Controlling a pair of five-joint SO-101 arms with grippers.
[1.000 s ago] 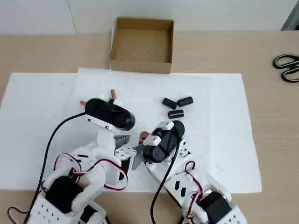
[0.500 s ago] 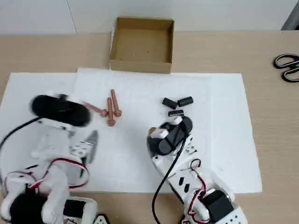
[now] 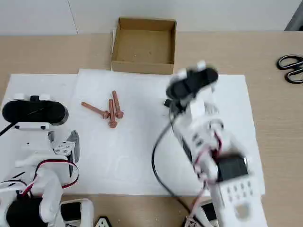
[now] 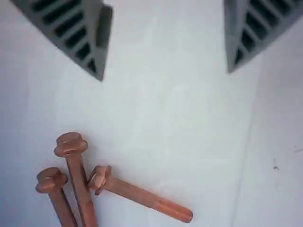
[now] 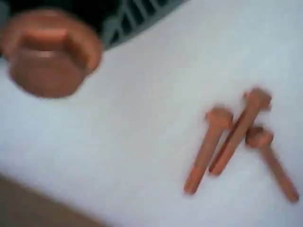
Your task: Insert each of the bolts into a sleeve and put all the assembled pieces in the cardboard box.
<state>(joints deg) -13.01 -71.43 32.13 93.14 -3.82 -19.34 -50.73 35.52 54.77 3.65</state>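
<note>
Looking down from the high view, the left arm point(image 3: 35, 142) stands at the near left edge of the white paper point(image 3: 118, 156). Its left gripper point(image 3: 70, 144) points down, well apart from the three loose bolts point(image 3: 109, 111), which lie touching in a small fan mid-sheet. The right arm point(image 3: 203, 137) stretches toward the far right part of the paper, and a black sleeve point(image 3: 166, 102) peeks out just beside it. That reach probably brings its bolt to the cardboard box, while the left arm keeps clear. The cardboard box point(image 3: 144, 45) sits beyond the paper with nothing inside.

From the left wrist view, the two grey jaws stand wide apart with bare paper between them and the loose bolts a little beyond. It looks like a ready stance for the next pick.

From the right wrist view, the right gripper point(image 5: 90, 21) is clamped on the held bolt point(image 5: 49, 56), whose copper head sits close to the lens. Something dark lies behind it, but I cannot tell whether that is a sleeve.

Overlapping white sheets cover a pale wooden table point(image 3: 38, 52) — likely so the small parts show up. Scissors point(image 3: 291, 68) lie at the far right edge, and a plain wall point(image 3: 189, 12) runs behind.
</note>
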